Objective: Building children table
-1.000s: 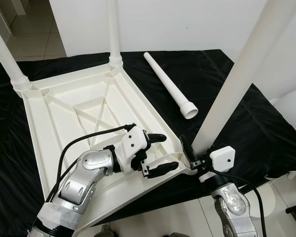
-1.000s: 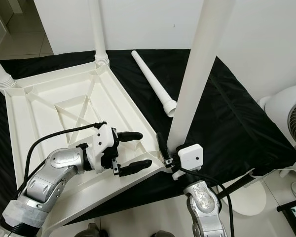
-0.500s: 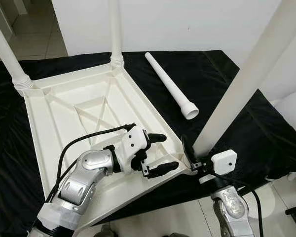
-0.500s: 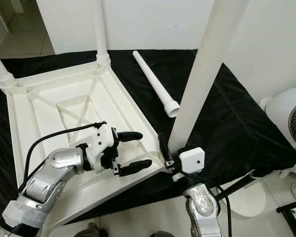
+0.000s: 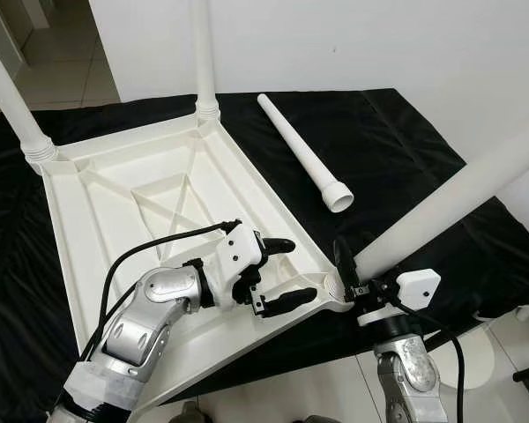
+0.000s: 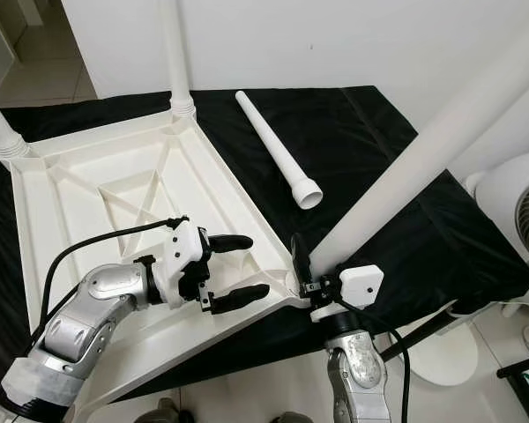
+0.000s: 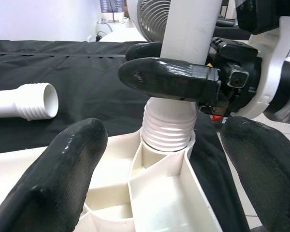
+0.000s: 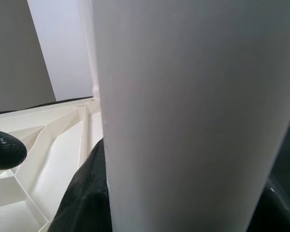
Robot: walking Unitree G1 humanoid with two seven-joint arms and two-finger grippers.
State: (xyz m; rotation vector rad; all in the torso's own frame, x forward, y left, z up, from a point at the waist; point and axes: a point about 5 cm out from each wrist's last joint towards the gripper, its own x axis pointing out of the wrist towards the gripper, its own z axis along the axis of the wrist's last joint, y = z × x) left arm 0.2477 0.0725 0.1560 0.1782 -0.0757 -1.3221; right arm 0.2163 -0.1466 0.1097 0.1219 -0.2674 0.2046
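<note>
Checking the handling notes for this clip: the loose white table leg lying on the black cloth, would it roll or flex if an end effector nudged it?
The loose leg is a round tube lying flat on the black cloth, so a sideways nudge would probably roll it, perhaps in a curve since it looks tapered. It looks like rigid moulded plastic, so probably stiff. Its open end suggests it is hollow and probably light.

Silver arms, black claws

The left claw (image 5: 285, 274), lower centre, has two long glossy black fingers on a white housing; a black cable loops over its brushed-silver forearm. The right claw (image 5: 353, 273), lower right, carries a white box, black cable and silver wrist.
</note>
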